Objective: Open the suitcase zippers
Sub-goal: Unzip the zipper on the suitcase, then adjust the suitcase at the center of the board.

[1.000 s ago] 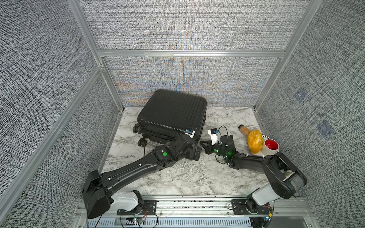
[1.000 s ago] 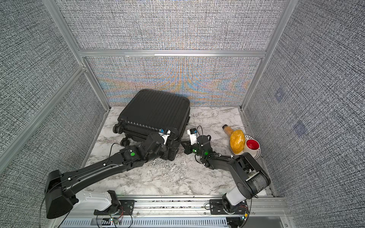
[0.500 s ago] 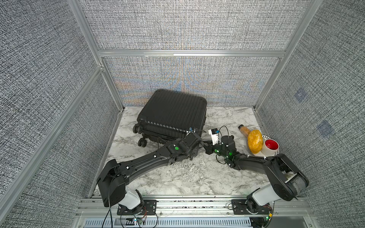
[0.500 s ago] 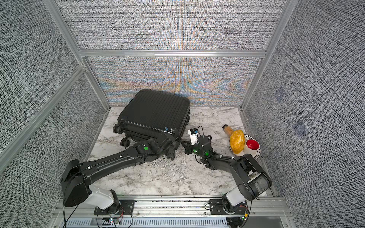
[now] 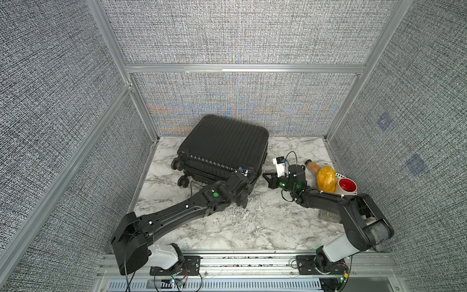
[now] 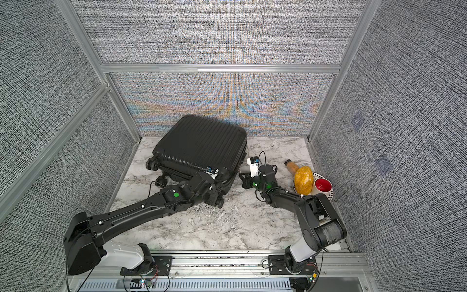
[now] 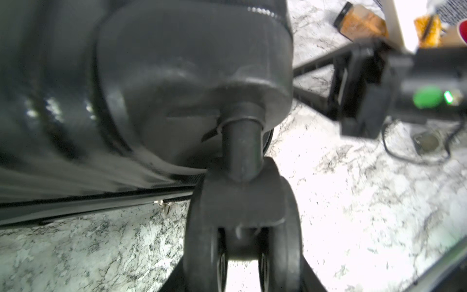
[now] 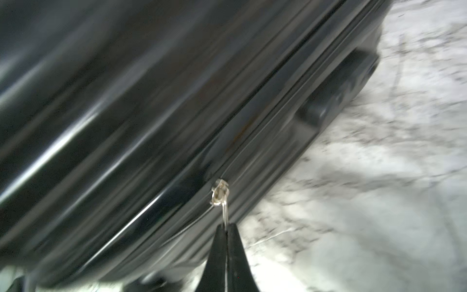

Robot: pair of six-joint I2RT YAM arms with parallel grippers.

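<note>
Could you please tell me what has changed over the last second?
The left arm shifted, and the left gripper drew its fingers in around a wheel at the near corner of the suitcase; a firm grip cannot be confirmed. The right gripper stayed shut on the zipper pull tab, and the suitcase has shifted slightly to the right.

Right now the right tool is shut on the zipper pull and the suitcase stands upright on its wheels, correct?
No. The suitcase lies flat on the table, as both top views show. The right tool is shut on the zipper pull, seen in the right wrist view.
</note>
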